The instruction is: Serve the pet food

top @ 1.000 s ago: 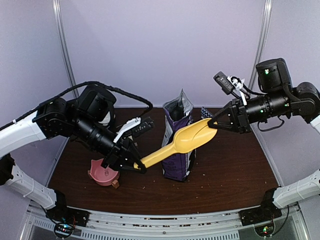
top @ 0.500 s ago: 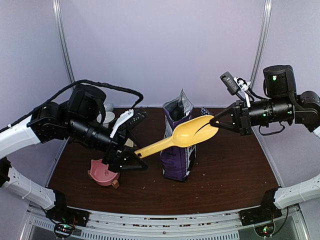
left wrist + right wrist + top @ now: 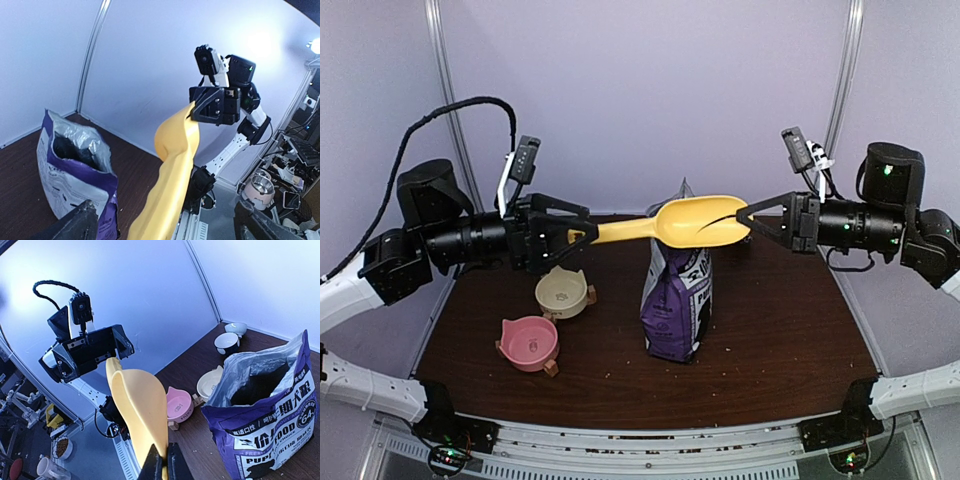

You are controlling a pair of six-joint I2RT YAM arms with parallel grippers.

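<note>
Yellow scoop point(image 3: 700, 222) in right gripper point(image 3: 744, 217), above bag point(image 3: 677, 300)

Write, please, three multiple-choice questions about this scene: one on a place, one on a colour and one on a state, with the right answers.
1. Where is the yellow scoop?
A. Flat on the table
B. In the air, by the top of the purple pet food bag
C. Inside a bowl

2. What colour is the bowl nearest the arm bases?
A. Pink
B. Blue
C. Green

3. How is the left gripper?
A. Shut on the bag
B. Shut on a bowl
C. Open

Answers: 1 B, the right gripper holds it up by the rim; 2 A, it stands in front of the cream bowl; 3 C, its fingers stand wide apart on either side of the handle.
</note>
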